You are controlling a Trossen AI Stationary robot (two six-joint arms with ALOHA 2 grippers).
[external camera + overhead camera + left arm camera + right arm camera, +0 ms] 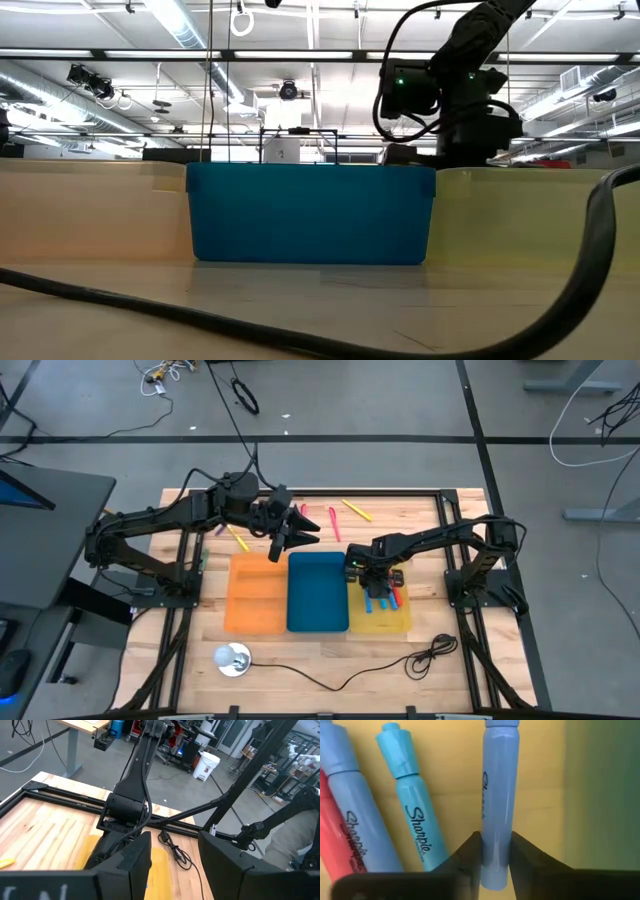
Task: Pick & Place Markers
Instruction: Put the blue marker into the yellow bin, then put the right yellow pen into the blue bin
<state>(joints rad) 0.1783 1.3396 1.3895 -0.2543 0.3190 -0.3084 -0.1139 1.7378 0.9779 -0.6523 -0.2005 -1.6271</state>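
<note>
The step in hand looks like the setting down of a marker in the yellow tray (402, 622). To do it well, the marker should be laid flat next to the others, let go only once it rests on the tray floor, and the gripper should then be lifted straight up so nothing is knocked.

On the left, the left gripper (305, 530) is held in the air near the far edge of the tabletop (455, 660), above the gap between the orange tray (252, 600) and the blue tray (317, 595). Its jaws are kept partly open and nothing is held in them.

Loose markers are seen near the far edge: a yellow marker (237, 539), a pink marker (334, 523) and another yellow marker (356, 510).

On the right, the right gripper (495, 851) is low inside the yellow tray. A light blue marker (498, 790) is seen between its fingertips (471, 852), which are set narrow and right against it. It cannot be told if the marker is gripped tight or just being let go. Other markers, blue and red, lie just beside it in the tray.
</note>
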